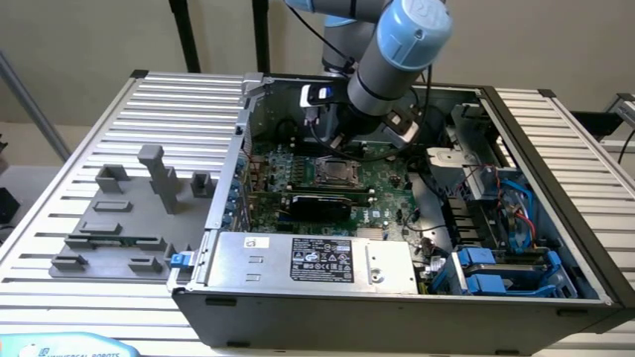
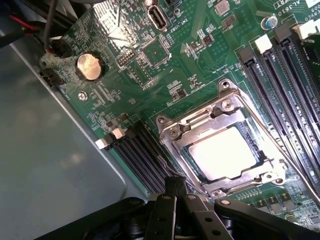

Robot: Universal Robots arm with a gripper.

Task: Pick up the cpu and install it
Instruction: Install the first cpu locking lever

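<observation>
The cpu (image 2: 225, 152) is a silver-white square lying flat inside the metal socket frame (image 2: 220, 107) on the green motherboard (image 2: 150, 50). My gripper (image 2: 175, 184) is shut, its black fingertips pressed together with nothing between them, just off one corner of the socket and above the board. In the exterior view the arm (image 1: 392, 59) reaches down into the open computer case (image 1: 397, 297), and the gripper (image 1: 340, 143) hangs just behind the socket (image 1: 332, 169).
Black memory slots (image 2: 280, 75) run along one side of the socket, with more slots (image 2: 137, 155) on the other. A coin battery (image 2: 89, 66) sits near the board's edge. On the exterior view's left, grey fixture blocks (image 1: 159, 175) stand on the slatted table (image 1: 178, 104). The power supply (image 1: 312, 260) sits at the case's front left.
</observation>
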